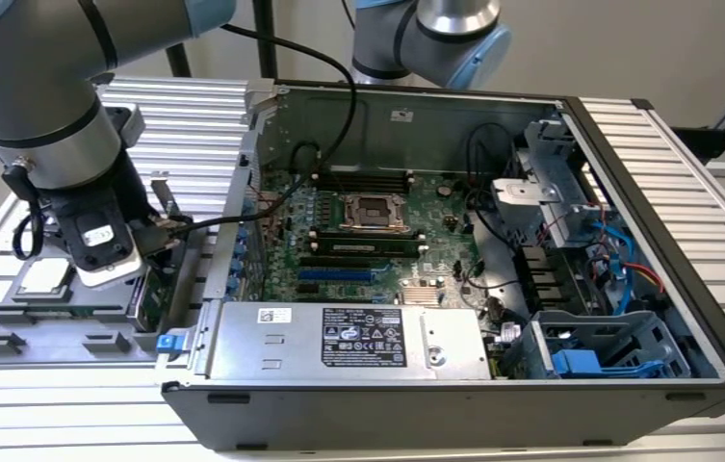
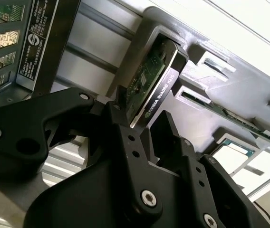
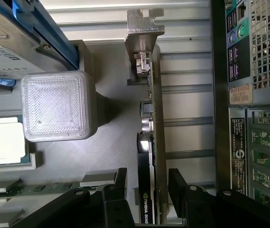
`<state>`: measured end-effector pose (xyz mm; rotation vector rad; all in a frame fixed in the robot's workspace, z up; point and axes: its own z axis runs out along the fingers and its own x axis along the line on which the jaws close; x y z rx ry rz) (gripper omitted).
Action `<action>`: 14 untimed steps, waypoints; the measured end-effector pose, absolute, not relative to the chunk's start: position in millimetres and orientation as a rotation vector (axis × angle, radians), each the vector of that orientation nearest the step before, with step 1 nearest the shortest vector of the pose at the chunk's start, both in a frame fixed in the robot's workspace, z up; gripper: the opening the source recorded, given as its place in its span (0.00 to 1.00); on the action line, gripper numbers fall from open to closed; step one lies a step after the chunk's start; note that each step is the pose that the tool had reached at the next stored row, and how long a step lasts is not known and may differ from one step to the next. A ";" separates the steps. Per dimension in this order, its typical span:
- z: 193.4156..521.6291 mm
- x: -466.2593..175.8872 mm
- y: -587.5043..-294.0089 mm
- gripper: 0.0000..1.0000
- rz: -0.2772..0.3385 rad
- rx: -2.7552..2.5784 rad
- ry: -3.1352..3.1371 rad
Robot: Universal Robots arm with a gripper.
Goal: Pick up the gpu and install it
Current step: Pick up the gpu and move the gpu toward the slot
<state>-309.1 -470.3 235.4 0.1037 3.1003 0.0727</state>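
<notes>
Straddling the gpu (image 3: 150,142) with open fingers (image 3: 180,185)
It stands on edge in the grey holder (image 3: 111,156), at the exterior view's left of the computer case (image 1: 465,404); it looks light, stiff and fragile, probably best pinched across its flat faces near mid-length

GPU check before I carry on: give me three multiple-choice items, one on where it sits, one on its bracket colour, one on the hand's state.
1. Where is the gpu?
A) on edge in the grey holder outside the case
B) installed inside the case
C) flat on top of the case

2. Its end bracket is:
A) blue
B) red
C) silver

3. The hand is:
A) shut, above the case
B) open, astride the gpu
C) carrying the gpu aloft

Answers:
1 A, it stands in the holder's slot.
2 C, bare metal shows in the first wrist view.
3 B, the fingers flank the card with gaps.
</notes>
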 end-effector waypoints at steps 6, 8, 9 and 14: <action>235.4 -309.1 -470.3 1.00 0.073 0.104 3.100; 235.4 -309.1 -470.3 1.00 0.073 0.104 3.100; 235.3 -309.1 -470.3 1.00 0.073 0.104 3.100; 235.4 -309.1 -470.3 0.00 0.072 0.104 3.101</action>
